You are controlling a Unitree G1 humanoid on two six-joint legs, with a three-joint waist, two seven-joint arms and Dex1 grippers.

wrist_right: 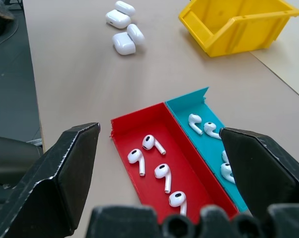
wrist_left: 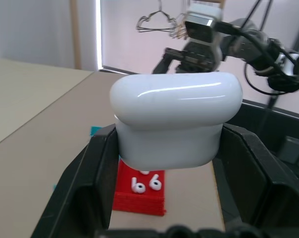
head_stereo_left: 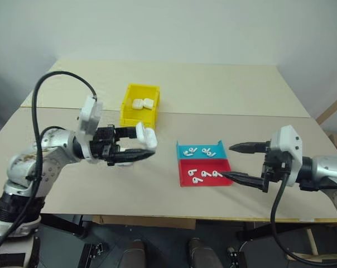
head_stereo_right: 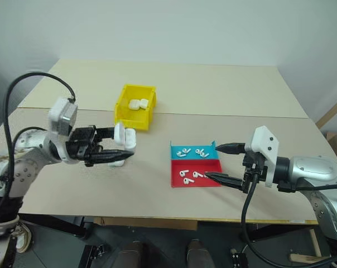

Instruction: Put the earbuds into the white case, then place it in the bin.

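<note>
Left wrist view: the white case (wrist_left: 175, 119) sits clamped between the two black fingers (wrist_left: 85, 183) of the left gripper (head_stereo_left: 136, 146), lid open, held up off the table (head_stereo_left: 90, 184) with the gripper pointing sideways toward the trays. Head views place this case above the bare tabletop, between the bin (head_stereo_left: 139, 105) and the red tray (head_stereo_left: 205, 172), touching neither. Bin stands farther back on the table, yellow, with two more white cases (head_stereo_left: 143, 104) lying inside it. Red tray lies flat with four earbuds (wrist_right: 157, 166) in it; blue tray (head_stereo_left: 202, 150) sits directly against its far edge, holding several more earbuds (head_stereo_left: 199, 151). Right gripper (head_stereo_left: 240, 163) hovers just beside the trays on their right side, fingers spread wide and holding nothing, lower finger (head_stereo_left: 241, 178) close to the red tray's corner. Right wrist view also shows two spare cases (wrist_right: 124, 26) clustered on the table past the trays, apart from the bin.
</note>
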